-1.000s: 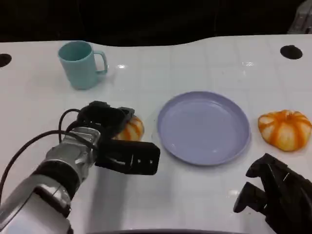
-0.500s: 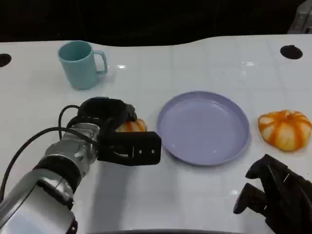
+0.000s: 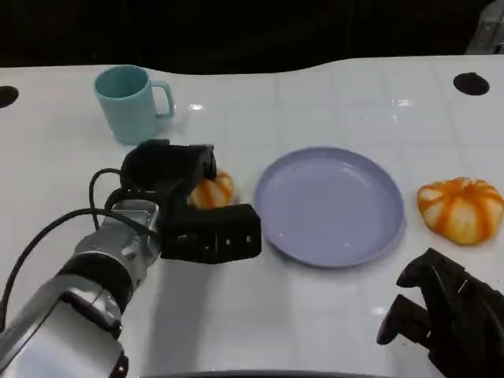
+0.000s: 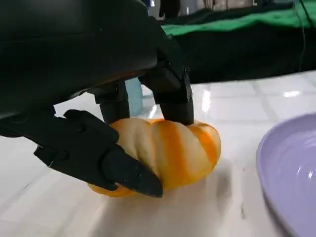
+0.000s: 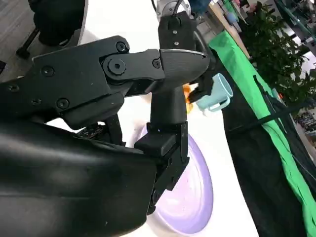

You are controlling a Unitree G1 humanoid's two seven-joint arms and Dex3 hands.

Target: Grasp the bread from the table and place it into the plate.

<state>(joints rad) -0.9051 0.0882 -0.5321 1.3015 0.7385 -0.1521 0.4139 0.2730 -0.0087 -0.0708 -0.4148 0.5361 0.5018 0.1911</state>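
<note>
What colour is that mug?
The mug is pale teal, clearest in the head view.

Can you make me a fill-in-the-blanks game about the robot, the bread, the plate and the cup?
1. The left hand has its fingers around a ____.
2. The plate is the colour ____.
3. The cup has its handle on the side toward the ____.
4. The other bread lies beside the plate, nearer the robot's ____ hand.

Missing words: bread; purple; plate; right
</note>
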